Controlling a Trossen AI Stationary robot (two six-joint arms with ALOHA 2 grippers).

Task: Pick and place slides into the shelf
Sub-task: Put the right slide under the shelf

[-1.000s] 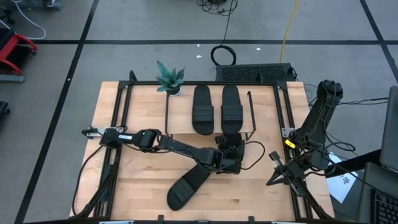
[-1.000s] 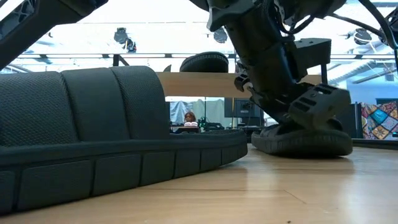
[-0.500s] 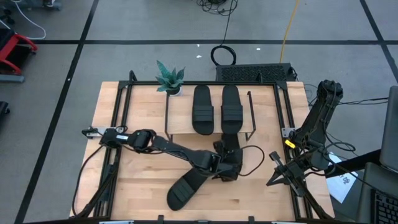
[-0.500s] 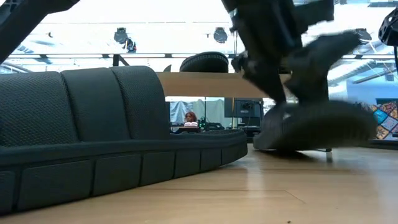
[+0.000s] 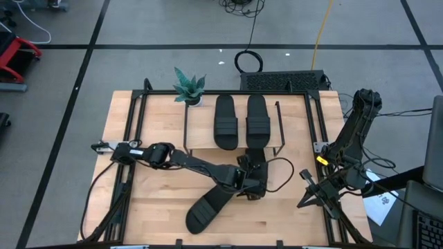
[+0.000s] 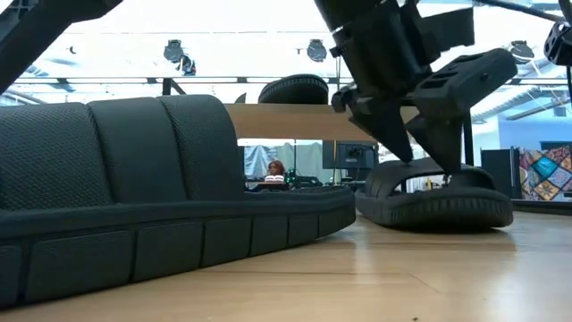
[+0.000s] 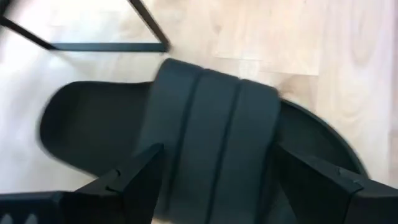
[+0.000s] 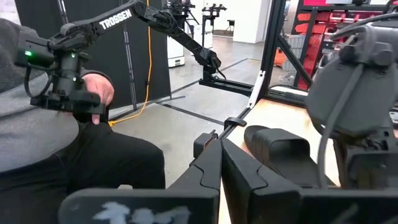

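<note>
Across the desk (image 5: 152, 194), left pincer (image 5: 251, 181) hangs spread wide astride a slide (image 5: 254, 168); right pincer (image 8: 219, 163) rests closed, empty.

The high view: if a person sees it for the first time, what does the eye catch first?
First, the left arm's tool reaching to the table's middle, open astride a black slide that lies just in front of the shelf. Next, two more slides side by side on the shelf's wood top, and a fourth slide lying slanted near the front edge. The right arm's tool waits, shut, over the table's right side.
</note>
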